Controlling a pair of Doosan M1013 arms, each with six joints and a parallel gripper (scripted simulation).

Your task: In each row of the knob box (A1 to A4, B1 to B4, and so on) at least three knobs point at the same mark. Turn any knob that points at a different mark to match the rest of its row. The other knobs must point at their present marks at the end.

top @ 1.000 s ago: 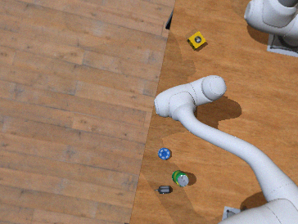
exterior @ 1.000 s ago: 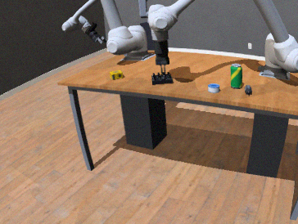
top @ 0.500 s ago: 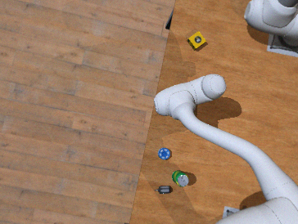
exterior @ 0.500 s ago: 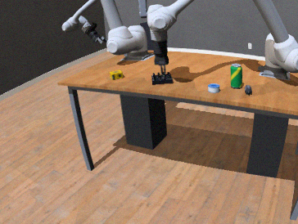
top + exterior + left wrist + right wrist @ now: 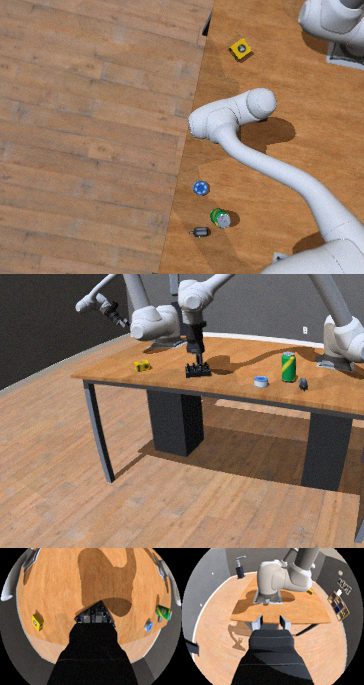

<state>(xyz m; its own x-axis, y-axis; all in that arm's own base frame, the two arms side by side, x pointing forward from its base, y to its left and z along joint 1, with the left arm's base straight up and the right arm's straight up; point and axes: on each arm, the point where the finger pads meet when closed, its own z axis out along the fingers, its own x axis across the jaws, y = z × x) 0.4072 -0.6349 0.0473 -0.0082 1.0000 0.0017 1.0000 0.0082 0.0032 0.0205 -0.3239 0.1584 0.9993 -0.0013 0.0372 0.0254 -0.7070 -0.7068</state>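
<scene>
The black knob box [image 5: 198, 374] [image 5: 101, 604] stands on the table near its front edge. It looks turned at an angle in the left wrist view, and the arm hides it in the top view. Several small black knobs stand on it. Their pointers and the row marks are too small to read. My left gripper [image 5: 199, 363] [image 5: 93, 611] points down at the box, its fingertips close together on either side of a knob. The gripper's body hides the near part of the box. My right gripper [image 5: 271, 618] [image 5: 125, 323] is open and empty, off the table's left end.
A yellow block [image 5: 240, 49] [image 5: 142, 365] [image 5: 37, 622] lies to one side of the box. On the other side are a blue-topped round tin [image 5: 201, 188] [image 5: 261, 381] [image 5: 148, 626], a green can [image 5: 220, 218] [image 5: 288, 367] [image 5: 163, 612] and a small dark object [image 5: 201, 232] [image 5: 303, 383].
</scene>
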